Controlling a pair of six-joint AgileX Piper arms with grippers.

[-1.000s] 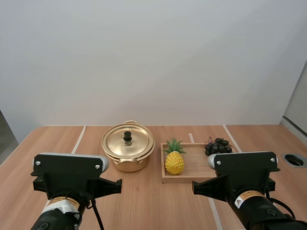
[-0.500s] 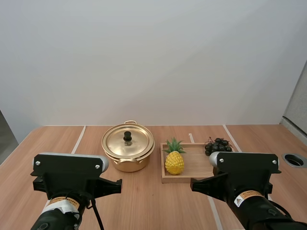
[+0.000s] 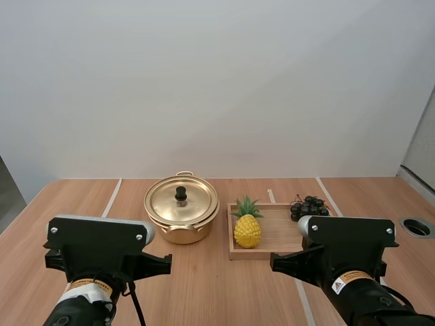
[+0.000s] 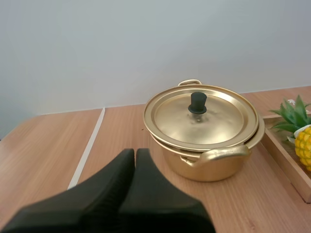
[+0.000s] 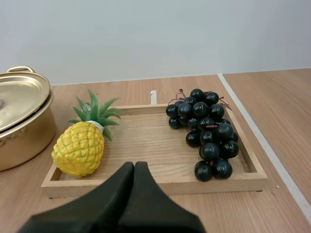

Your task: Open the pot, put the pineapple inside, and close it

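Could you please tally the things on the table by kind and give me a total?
Pots: 1, the lidded pot
Fruit: 2, the pineapple and the bunch of grapes
Trays: 1, the wooden tray
Total: 4

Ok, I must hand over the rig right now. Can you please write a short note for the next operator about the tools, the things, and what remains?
Left tool: shut on nothing, short of the pot and apart from it.
Right tool: shut on nothing, in front of the wooden tray.
Things: the pot stands on the table with its lid on. The pineapple sits in the tray at the end nearest the pot, and the grapes are at the other end.
Done: nothing yet.
Left: lift the lid, put the pineapple inside, close the pot.
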